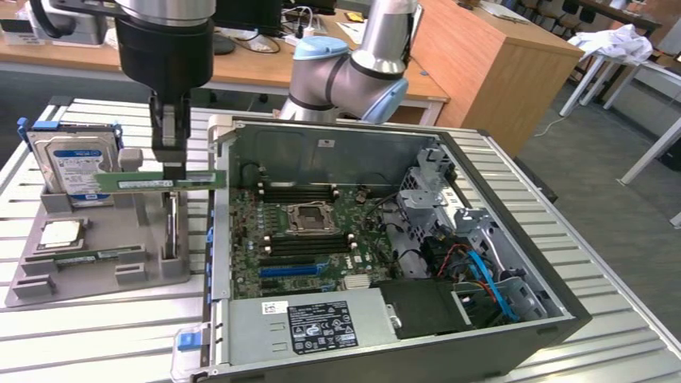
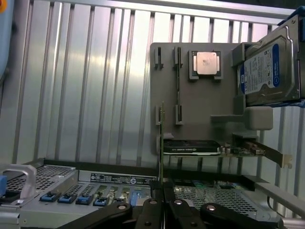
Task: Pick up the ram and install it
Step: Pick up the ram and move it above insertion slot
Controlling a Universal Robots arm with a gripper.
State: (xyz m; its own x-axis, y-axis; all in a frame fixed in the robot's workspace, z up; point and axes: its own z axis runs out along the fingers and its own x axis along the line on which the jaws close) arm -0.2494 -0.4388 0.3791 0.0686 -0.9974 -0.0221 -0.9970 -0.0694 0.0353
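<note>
Green stick up in the air: the ram (image 1: 200, 180) hangs level, pinched at its middle by the closed gripper (image 1: 171, 171); it sits above the grey holder (image 1: 96, 275), over the edge nearest the open computer case (image 1: 511, 319), with one tip just beside the case wall; the arm comes straight down on it from above. On the holder, towards the exterior view's left, a blue-labelled hard drive (image 1: 72, 163) stands upright; in front of it lies a square silver CPU (image 1: 61, 234), and a second green stick (image 1: 96, 257) stands on its long edge near that; all of it on the slatted metal bench (image 1: 107, 335). Inside the case the motherboard (image 1: 309, 239) faces up, and a labelled power supply (image 1: 309, 323) lies along the near side. In the wrist view the ram (image 2: 161, 143) shows edge-on, a thin line running out from between the black fingers (image 2: 151, 210); beyond it are the holder (image 2: 200, 109), the CPU (image 2: 206, 63), the hard drive (image 2: 267, 67) and a dark card (image 2: 190, 147).
</note>
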